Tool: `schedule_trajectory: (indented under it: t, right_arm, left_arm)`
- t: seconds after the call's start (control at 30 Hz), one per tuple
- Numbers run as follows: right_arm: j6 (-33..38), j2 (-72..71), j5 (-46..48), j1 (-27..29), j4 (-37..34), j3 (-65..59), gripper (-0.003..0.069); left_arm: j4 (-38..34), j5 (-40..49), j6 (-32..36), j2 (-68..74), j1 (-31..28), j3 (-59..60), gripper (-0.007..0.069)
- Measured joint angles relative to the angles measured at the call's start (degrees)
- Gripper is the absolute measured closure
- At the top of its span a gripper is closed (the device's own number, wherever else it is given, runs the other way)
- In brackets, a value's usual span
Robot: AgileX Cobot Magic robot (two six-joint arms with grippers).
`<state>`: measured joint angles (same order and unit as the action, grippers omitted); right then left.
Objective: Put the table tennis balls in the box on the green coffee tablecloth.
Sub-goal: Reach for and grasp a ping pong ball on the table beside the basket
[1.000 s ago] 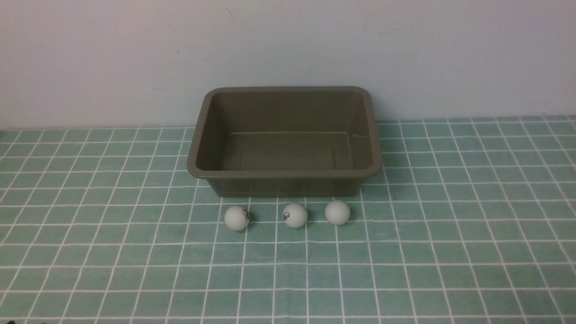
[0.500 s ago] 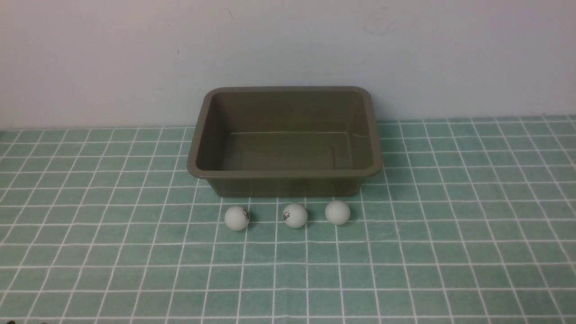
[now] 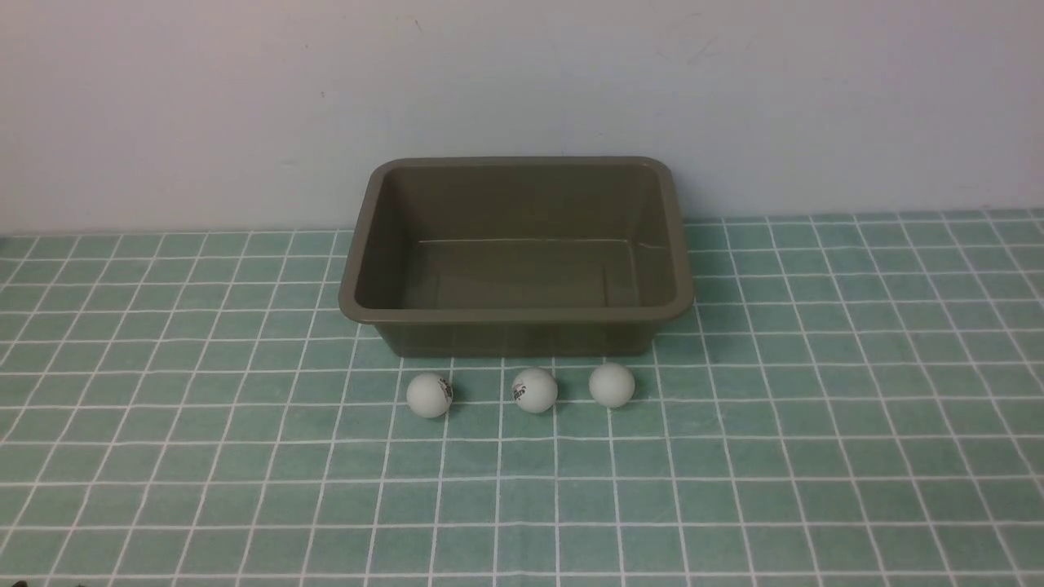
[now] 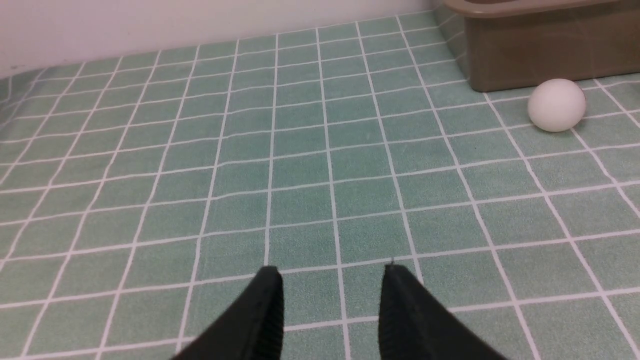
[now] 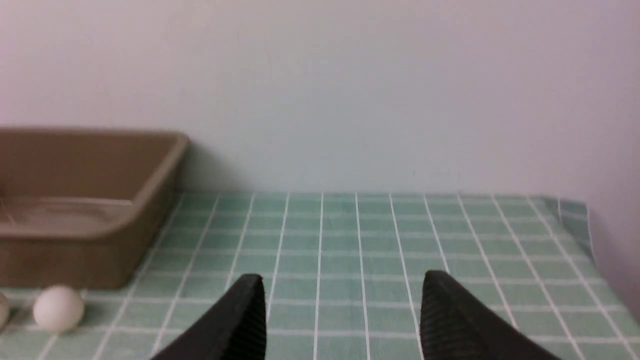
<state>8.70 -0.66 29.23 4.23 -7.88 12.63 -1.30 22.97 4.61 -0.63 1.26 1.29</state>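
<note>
Three matte white balls (image 3: pixel 534 390), olive-brown box (image 3: pixel 515 336)

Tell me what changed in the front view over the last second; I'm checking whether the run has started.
Nothing visibly changed. The left ball, middle ball and right ball lie in the same row on the green tablecloth, just in front of the empty box, which has not shifted either.

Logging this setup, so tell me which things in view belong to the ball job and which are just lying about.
Belongs to the job: left ball, middle ball, right ball, box, green tablecloth, left claw, right claw, both open.
Just there: wall; no other loose item shows.
</note>
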Motion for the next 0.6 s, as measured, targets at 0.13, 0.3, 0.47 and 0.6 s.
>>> schedule_trajectory:
  t: [0.13, 0.3, 0.47, 0.6]
  right_arm:
    - [0.0, 0.91, 9.24, 0.0, -0.71, 10.97, 0.027]
    - [0.0, 0.96, 14.12, 0.0, -1.07, 15.33, 0.027]
    - [0.0, 0.96, 14.02, 0.0, -1.07, 15.48, 0.027]
    - [0.0, 0.96, 13.93, 0.0, -1.6, 15.48, 0.027]
  left_arm:
    - [0.0, 0.0, 0.0, 0.0, 0.0, 0.0, 0.0377]
    - [0.0, 0.0, 0.0, 0.0, 0.0, 0.0, 0.0377]
    - [0.0, 0.0, 0.0, 0.0, 0.0, 0.0, 0.0377]
    - [0.0, 0.0, 0.0, 0.0, 0.0, 0.0, 0.0377]
